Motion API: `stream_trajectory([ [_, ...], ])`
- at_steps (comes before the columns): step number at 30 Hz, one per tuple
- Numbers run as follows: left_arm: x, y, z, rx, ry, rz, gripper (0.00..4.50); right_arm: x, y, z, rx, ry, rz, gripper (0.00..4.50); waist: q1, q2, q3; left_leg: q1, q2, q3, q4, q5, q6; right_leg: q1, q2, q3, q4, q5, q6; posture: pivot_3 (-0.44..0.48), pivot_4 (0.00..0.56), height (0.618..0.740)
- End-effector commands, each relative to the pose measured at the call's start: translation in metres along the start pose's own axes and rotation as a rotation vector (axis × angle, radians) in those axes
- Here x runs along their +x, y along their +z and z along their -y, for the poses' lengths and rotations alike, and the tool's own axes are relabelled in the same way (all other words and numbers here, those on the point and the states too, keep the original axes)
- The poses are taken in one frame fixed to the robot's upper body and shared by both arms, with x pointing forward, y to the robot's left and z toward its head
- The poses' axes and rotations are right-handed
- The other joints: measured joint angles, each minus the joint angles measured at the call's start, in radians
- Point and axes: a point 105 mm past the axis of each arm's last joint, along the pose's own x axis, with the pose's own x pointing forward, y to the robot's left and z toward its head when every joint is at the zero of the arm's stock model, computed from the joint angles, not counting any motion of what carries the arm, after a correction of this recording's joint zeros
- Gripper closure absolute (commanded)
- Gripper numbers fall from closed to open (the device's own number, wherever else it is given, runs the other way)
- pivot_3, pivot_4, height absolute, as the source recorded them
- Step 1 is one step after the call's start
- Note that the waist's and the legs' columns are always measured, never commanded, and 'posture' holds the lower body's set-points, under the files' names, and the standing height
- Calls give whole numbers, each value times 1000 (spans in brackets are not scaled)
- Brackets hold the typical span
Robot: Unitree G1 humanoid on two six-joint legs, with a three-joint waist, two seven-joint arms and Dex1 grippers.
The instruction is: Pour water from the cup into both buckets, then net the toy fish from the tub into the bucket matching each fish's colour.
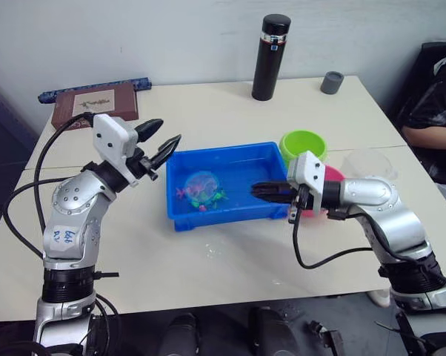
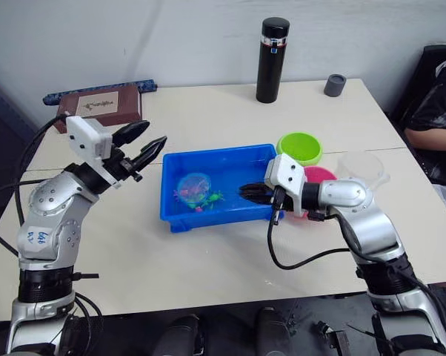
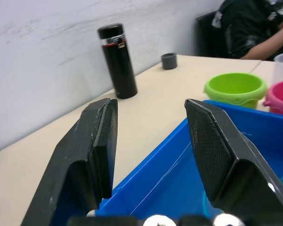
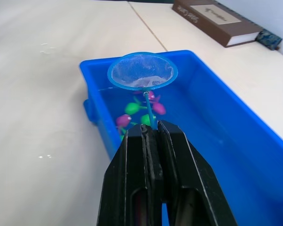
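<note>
Right wrist view shows the right claw (image 4: 152, 136) clamped on the thin handle of a round mesh net (image 4: 142, 71) over the blue tub (image 4: 235, 141), mid-surface. Small glossy fish (image 4: 140, 112) lie below, perhaps five. Left claw (image 1: 158, 142) stands apart, empty.

Tall black flask (image 1: 270, 57) upright at the far edge of the table (image 1: 208, 111), with a silver band below its cap. Small grey cup (image 1: 331, 82) to the right of it, apart, also near the far edge. Brown book (image 1: 95, 105) flat at the far left corner, with a dark blue patterned strip (image 1: 97, 87) just behind it. Person (image 1: 434, 111) in dark clothes seated at the right side of the table.
</note>
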Motion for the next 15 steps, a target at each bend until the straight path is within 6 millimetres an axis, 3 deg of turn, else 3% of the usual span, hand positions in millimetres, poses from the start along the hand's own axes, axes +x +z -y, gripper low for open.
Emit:
stream_trajectory([
  [1, -11, -12, 14, -10, -2, -32, 1976, -10, 4, 23, -78, -80, -1, 4500, -2, 0, 0, 0, 0, 1, 0, 0, 0, 0, 0, 0, 0, 0, 0, 0, 150, 740],
  [5, -17, -24, 34, -47, -53, -69, 1976, -13, -5, 36, -132, -102, -28, 4500, -1, 0, 0, 0, 0, 2, 0, 0, 0, 0, 0, 2, 0, 0, 0, 0, 150, 740],
  [9, -28, -41, 69, -110, -165, -127, 1976, -26, -27, 50, -252, -95, -124, 4500, -1, 0, 0, 1, 0, 3, -1, 0, 0, 0, 0, 3, 0, 0, 0, 0, 150, 740],
  [15, -29, -42, 71, -116, -163, -124, 1976, -37, -37, 53, -318, -34, -167, 4500, -2, 0, 0, 2, 0, 3, -1, 0, 1, 0, 0, 3, -1, 0, 0, 0, 150, 740],
])
